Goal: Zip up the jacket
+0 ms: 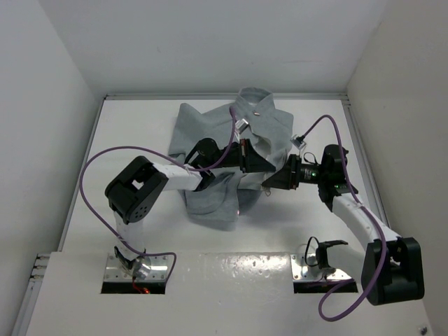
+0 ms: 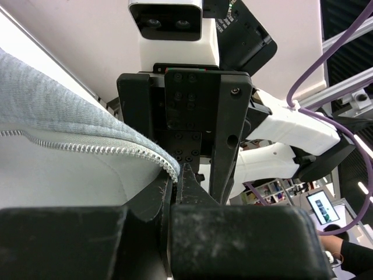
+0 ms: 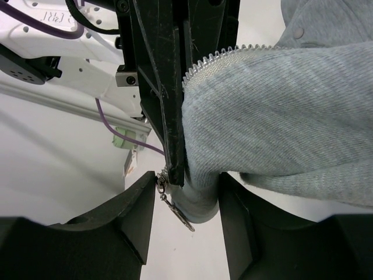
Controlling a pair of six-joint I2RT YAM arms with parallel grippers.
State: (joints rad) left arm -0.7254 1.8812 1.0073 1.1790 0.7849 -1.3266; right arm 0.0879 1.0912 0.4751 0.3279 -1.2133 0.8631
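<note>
The white worktop (image 1: 140,126) is the biggest thing, and only the view from above shows all of it. The grey jacket (image 1: 210,133) lies on it in the middle, toward the far side, with its collar (image 1: 253,98) at the far end. From above, the left arm (image 1: 175,178) reaches in from the left and the right arm (image 1: 350,210) from the right. They meet over the jacket's front. A purple cable (image 1: 91,168) loops beside the left arm. From up there the fingers are too small and dark to read.

The wrist views show them close up. In the left wrist view, the left fingers (image 2: 233,239) are pressed together on the jacket's edge, right where the row of zipper teeth (image 2: 87,147) ends. The white lining (image 2: 64,181) shows below the teeth.

In the right wrist view, the right fingers (image 3: 131,216) stand partway apart, one on each side of a rolled fold of grey cloth. One finger looks to touch the fold, and the other has a little gap. Only this view shows the small metal zipper pull (image 3: 169,200) hanging in that gap, just under the tips of the left fingers. It also shows a tiny round snap (image 3: 298,33) near the top.
</note>
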